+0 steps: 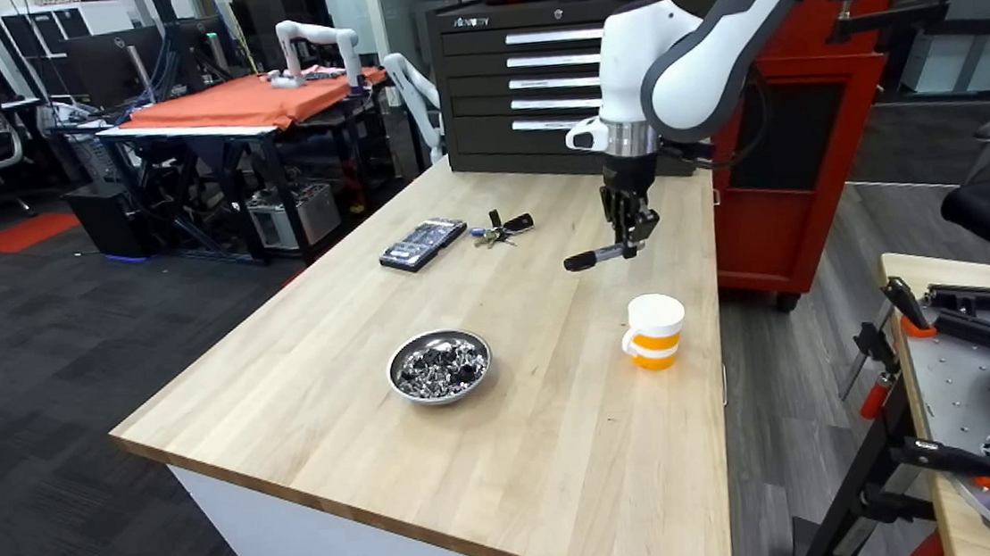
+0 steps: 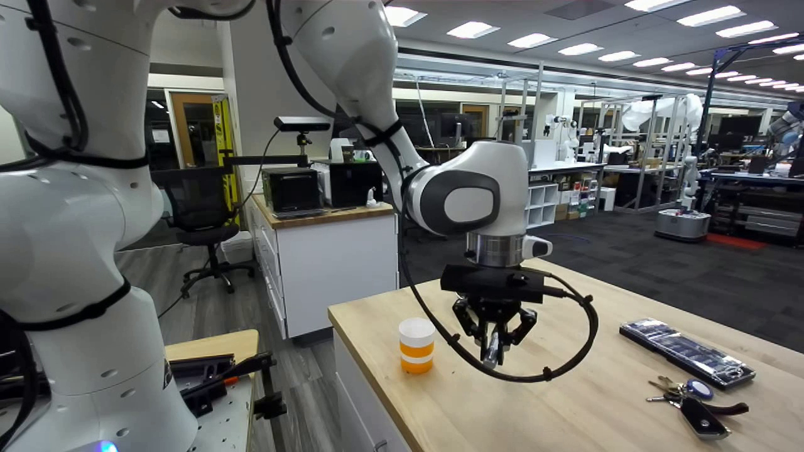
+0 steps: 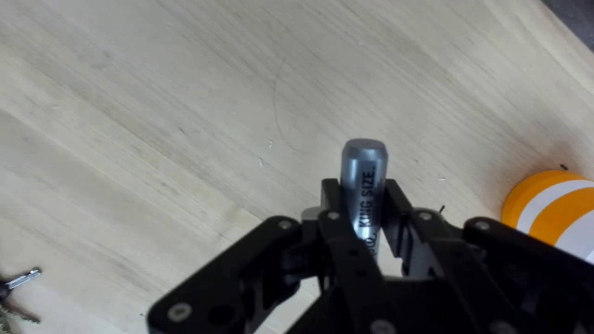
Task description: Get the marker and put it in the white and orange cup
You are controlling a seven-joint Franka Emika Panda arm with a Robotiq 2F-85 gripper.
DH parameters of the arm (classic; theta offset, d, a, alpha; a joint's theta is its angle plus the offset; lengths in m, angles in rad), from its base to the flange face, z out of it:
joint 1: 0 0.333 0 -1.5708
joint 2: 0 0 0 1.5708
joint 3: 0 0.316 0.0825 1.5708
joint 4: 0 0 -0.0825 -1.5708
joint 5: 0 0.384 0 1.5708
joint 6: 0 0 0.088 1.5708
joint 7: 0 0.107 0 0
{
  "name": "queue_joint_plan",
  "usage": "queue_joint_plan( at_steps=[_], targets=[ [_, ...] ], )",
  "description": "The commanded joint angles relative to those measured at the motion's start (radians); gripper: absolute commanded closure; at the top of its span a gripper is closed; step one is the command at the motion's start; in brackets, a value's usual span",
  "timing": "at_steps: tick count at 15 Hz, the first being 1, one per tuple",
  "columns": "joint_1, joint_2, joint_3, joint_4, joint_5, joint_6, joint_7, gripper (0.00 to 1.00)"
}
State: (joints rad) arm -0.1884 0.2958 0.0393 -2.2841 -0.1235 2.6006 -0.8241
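The marker has a silver-grey barrel and a black cap. It also shows in an exterior view and in the wrist view. My gripper is shut on its barrel and holds it above the table, sideways and slightly tilted. In the wrist view the fingers press both sides of the barrel, and the capped end is hidden. The white and orange cup stands upright on the table, with its handle showing. It also shows in an exterior view and at the right edge of the wrist view. The gripper is beside it, apart.
A metal bowl with shiny bits stands on the wooden table. Keys and a flat dark case lie farther along. A dark tool chest stands at the table's end. The cup is near a table edge.
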Motion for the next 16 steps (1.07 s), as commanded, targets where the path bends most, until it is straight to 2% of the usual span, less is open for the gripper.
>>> queue_joint_plan(
  at_steps=[1, 8, 16],
  targets=[
    [0.035, -0.089, -0.023, 0.021, -0.015, -0.135, 0.035, 0.94],
    [0.080, -0.166, -0.022, 0.092, -0.016, -0.371, 0.057, 0.94],
    [0.134, -0.182, -0.015, 0.156, -0.049, -0.626, 0.103, 0.94]
  ],
)
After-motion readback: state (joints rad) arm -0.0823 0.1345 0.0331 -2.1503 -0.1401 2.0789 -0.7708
